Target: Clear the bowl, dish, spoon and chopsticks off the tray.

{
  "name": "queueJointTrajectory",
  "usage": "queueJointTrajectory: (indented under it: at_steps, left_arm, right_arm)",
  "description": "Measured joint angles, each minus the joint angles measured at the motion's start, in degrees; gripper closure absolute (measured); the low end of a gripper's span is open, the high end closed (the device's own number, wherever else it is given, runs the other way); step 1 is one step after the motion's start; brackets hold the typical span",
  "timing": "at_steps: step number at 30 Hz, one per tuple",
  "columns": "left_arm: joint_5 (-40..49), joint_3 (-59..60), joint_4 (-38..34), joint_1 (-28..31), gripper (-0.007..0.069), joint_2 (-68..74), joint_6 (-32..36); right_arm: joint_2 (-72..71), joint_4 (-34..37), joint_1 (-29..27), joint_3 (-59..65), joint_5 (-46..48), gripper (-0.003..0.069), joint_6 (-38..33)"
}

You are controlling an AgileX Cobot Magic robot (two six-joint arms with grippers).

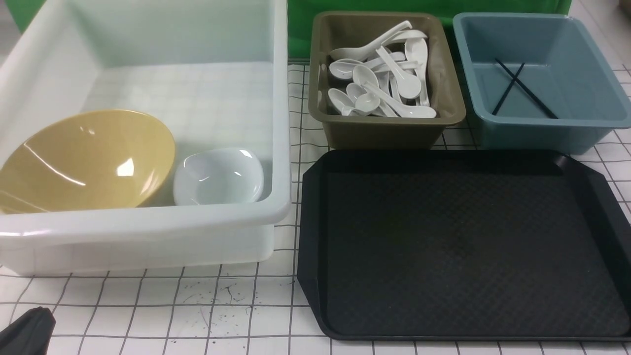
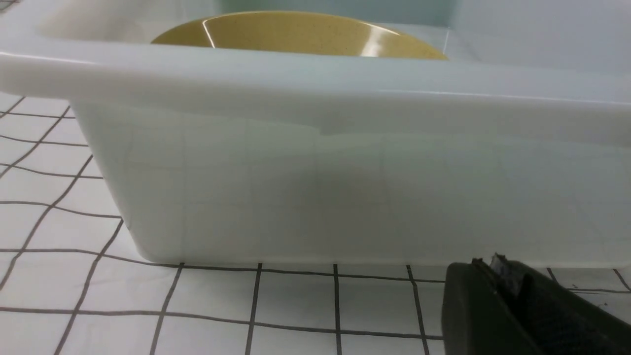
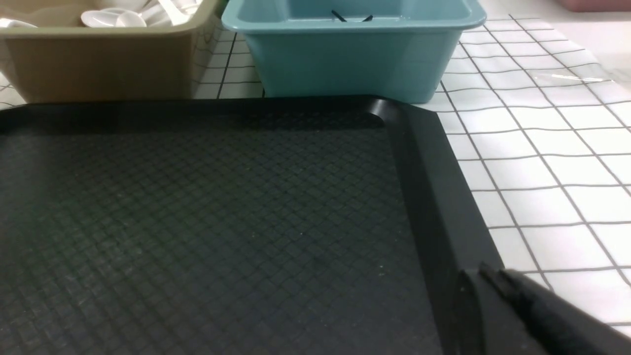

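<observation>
The black tray (image 1: 458, 246) lies at the front right with nothing on it. The yellow bowl (image 1: 84, 160) leans tilted inside the big white tub (image 1: 148, 224), and the small white dish (image 1: 219, 176) rests beside it. White spoons (image 1: 382, 74) are heaped in the brown bin (image 1: 384, 130); I cannot tell the task's spoon from the others. The black chopsticks (image 1: 522, 88) lie crossed in the blue bin (image 1: 542, 133). My left gripper (image 2: 485, 264) is shut and empty, low in front of the tub's wall (image 2: 315, 197). My right gripper (image 3: 473, 270) hovers slightly open and empty over the tray's right rim (image 3: 443, 207).
The three containers stand on a white cloth with a black grid (image 1: 197, 315). A green backdrop (image 1: 394, 6) rises behind the bins. The tub fills the left side, with the brown and blue bins just behind the tray.
</observation>
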Motion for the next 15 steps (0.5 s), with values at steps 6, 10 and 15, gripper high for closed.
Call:
queueJointTrajectory:
  at_steps: [6,10,15]
  left_arm:
    - [0.0,0.0,0.0,0.0,0.0631,0.0,0.0]
    - [0.0,0.0,0.0,0.0,0.0631,0.0,0.0]
    - [0.0,0.0,0.0,0.0,0.0631,0.0,0.0]
  right_arm:
    - [0.0,0.0,0.0,0.0,0.0,0.0588,0.0]
    - [0.0,0.0,0.0,0.0,0.0,0.0582,0.0]
    - [0.0,0.0,0.0,0.0,0.0,0.0579,0.0]
